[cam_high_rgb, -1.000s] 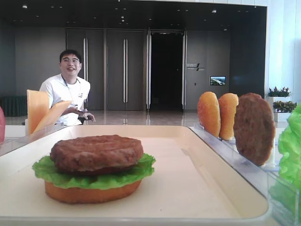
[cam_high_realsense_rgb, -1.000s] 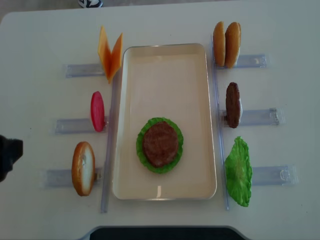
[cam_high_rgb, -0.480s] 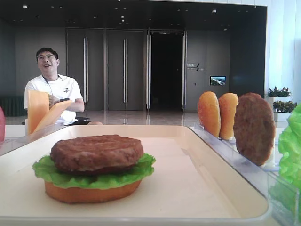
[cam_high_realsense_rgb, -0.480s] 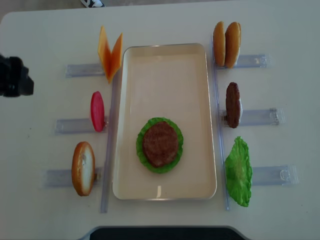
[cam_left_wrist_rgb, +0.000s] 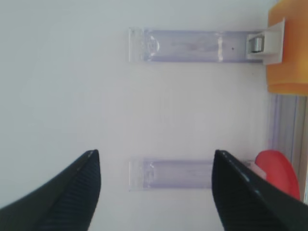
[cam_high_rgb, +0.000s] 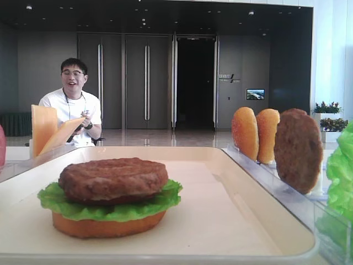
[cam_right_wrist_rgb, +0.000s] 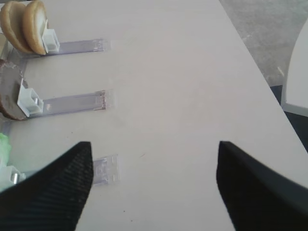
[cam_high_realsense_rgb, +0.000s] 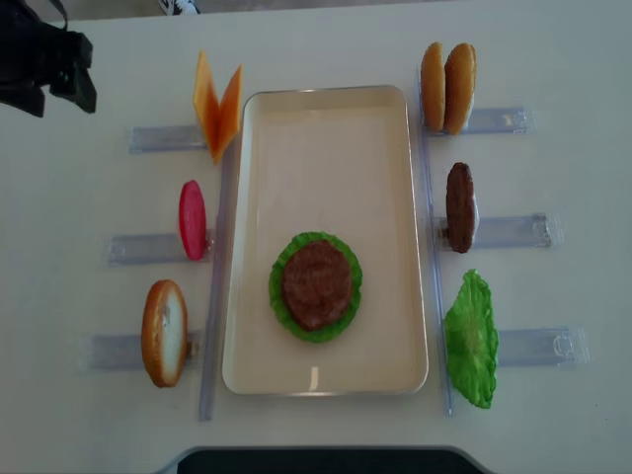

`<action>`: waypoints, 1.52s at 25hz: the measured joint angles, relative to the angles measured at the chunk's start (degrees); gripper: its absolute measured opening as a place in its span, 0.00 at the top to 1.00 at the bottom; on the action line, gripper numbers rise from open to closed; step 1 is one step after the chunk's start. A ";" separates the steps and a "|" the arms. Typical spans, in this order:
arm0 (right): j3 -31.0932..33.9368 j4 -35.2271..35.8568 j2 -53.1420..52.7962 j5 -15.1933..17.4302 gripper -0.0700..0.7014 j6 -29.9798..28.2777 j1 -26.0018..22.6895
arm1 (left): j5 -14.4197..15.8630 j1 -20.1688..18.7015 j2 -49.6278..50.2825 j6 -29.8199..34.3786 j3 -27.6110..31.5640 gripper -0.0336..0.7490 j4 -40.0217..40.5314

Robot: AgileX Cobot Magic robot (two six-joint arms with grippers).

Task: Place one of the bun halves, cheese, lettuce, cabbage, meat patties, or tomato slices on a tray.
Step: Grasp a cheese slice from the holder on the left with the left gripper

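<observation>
Left gripper [cam_left_wrist_rgb: 154, 187]: we see both dark fingers spread wide with nothing between them. It hangs over bare table near the far left corner, beside the clear rack [cam_left_wrist_rgb: 192, 45] that carries the cheese [cam_left_wrist_rgb: 288, 48].

Change, left arm: a second ago we saw only its dark tip at the table's left edge, level with the near bun half. It has since travelled along that edge to the far left corner [cam_high_realsense_rgb: 44, 54].

Meaning for the task: we judge that the left arm is lining up on the cheese, the next layer due on the stack. No piece is gripped yet.

Right gripper [cam_right_wrist_rgb: 154, 187]: we see its fingers wide apart and empty, over bare table out beyond the right-hand racks.

Cheese [cam_high_realsense_rgb: 217, 109]: two slices stand in a V on the far left rack, just outside the tray's far left corner.

Tray [cam_high_realsense_rgb: 326, 118]: it lies at the table's middle. Near its front end we find a stack of bun half [cam_high_rgb: 107, 225], lettuce [cam_high_rgb: 110, 203] and meat patty [cam_high_rgb: 113, 179].

Unchanged: the stack and all racked pieces lie as they did a second ago.

Other stock: tomato slice [cam_high_realsense_rgb: 193, 219] and a bun half [cam_high_realsense_rgb: 164, 332] stand along the left edge; two bun halves [cam_high_realsense_rgb: 446, 87], a patty [cam_high_realsense_rgb: 459, 207] and lettuce [cam_high_realsense_rgb: 471, 339] along the right.

Writing: we read none on any item. A wall sign behind is too small to read.
</observation>
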 joint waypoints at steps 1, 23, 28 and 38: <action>0.00 0.00 0.00 0.00 0.21 0.00 0.00 | 0.43 0.00 1.68 -0.44 -1.75 0.26 0.06; 0.00 0.00 0.00 0.00 0.21 -0.01 0.00 | 7.41 0.00 17.48 -4.92 -20.48 0.26 0.62; 0.00 0.00 0.00 0.00 0.21 -0.01 0.00 | 7.55 -1.57 18.56 -6.46 -21.67 0.26 2.48; 0.00 0.00 0.00 0.00 0.21 -0.01 0.00 | 7.55 -13.04 18.61 -15.60 -21.90 0.26 3.51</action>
